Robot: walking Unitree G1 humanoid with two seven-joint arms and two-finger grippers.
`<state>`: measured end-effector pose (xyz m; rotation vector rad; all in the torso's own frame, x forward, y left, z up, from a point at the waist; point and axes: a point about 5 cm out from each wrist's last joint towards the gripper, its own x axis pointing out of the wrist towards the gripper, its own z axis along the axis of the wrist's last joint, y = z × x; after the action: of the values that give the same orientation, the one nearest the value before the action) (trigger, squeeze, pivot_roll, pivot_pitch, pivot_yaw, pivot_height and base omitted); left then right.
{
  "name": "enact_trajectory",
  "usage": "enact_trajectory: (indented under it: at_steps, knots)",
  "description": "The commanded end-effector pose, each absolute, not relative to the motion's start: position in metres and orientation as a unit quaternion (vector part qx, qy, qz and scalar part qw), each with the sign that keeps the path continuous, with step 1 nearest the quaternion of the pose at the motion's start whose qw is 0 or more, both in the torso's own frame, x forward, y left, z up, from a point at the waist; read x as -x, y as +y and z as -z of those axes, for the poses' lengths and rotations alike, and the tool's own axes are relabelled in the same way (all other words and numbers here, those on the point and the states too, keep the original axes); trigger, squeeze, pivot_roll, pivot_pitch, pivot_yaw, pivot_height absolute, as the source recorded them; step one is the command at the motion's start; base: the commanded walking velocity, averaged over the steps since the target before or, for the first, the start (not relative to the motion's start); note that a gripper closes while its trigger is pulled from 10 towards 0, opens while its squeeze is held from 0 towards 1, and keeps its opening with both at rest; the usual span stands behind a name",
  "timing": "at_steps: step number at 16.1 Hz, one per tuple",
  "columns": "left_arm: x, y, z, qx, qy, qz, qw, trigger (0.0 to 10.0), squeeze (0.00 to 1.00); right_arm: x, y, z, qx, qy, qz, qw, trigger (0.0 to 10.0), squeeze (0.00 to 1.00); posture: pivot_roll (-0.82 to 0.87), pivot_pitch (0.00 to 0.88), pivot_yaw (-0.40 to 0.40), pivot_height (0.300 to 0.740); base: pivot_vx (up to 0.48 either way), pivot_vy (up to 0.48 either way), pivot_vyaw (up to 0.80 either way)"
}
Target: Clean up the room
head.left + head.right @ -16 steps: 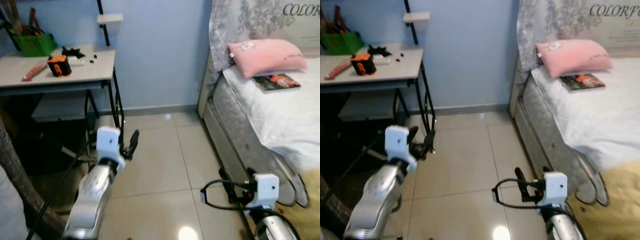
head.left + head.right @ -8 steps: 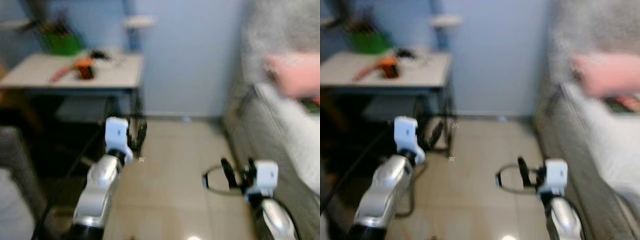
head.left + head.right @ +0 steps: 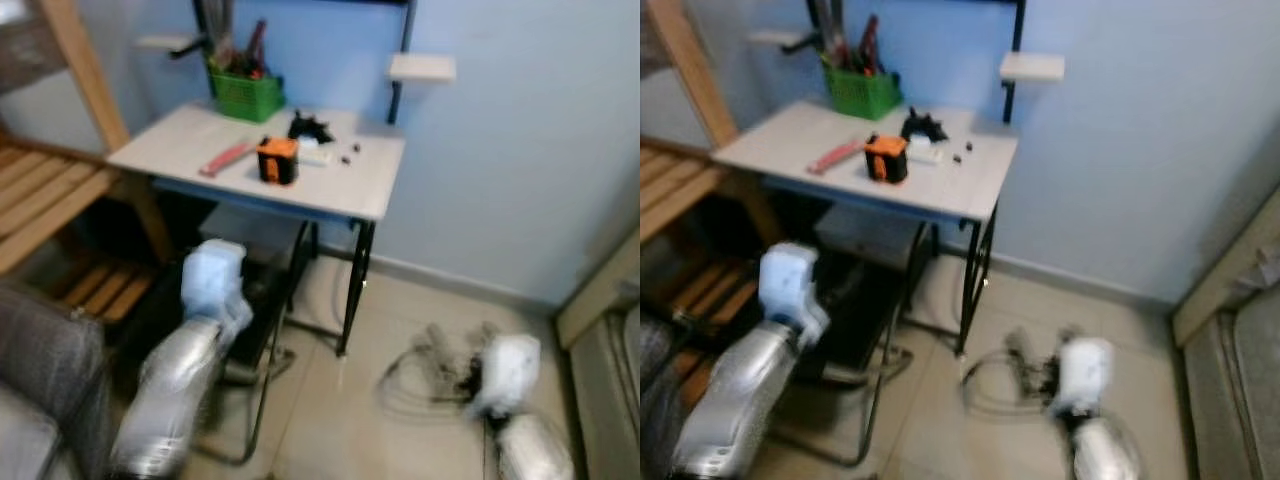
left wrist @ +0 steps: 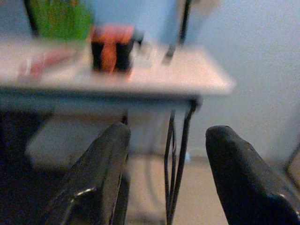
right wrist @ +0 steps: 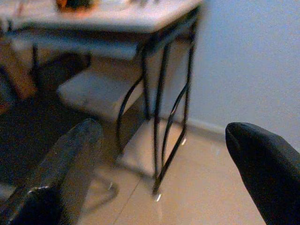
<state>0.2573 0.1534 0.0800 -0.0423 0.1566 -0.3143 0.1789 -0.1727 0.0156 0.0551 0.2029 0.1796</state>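
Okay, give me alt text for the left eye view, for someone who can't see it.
A small white desk against a blue wall holds a green basket, an orange and black object and a red strip. The robot's blurred left gripper and right gripper hang below, over the tile floor.

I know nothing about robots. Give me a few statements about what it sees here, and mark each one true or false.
1. A green basket stands at the back of the desk. True.
2. The orange-and-black object lies on the floor. False: it sits on the desk.
3. The left end effector holds the red item. False: its fingers are apart with nothing between them, and the red item lies on the desk.
4. The right end effector is open. True.
5. The wall behind the desk is yellow. False: it is light blue.
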Motion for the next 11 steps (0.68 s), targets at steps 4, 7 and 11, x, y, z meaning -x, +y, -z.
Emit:
enact_trajectory:
  at_steps: [4, 7, 11]
  knots:
    - [-0.26, 0.129, -0.098, 0.062, 0.03, 0.148, 0.987, 10.0, 0.0, -0.184, -0.187, -0.023, -0.017, 0.092, -0.074, 0.993, 10.0, 0.0, 0.03, 0.0, -0.005, 0.74, 0.0, 0.0, 0.0]
    - [-0.261, 0.128, -0.099, 0.063, 0.03, 0.15, 0.986, 10.0, 0.0, -0.186, -0.188, -0.023, -0.009, 0.096, -0.074, 0.993, 10.0, 0.0, 0.03, 0.0, -0.007, 0.74, 0.0, 0.0, 0.0]
    - [-0.261, 0.128, -0.099, 0.063, 0.03, 0.15, 0.986, 10.0, 0.0, -0.186, -0.188, -0.023, -0.009, 0.096, -0.074, 0.993, 10.0, 0.0, 0.03, 0.0, -0.007, 0.74, 0.0, 0.0, 0.0]
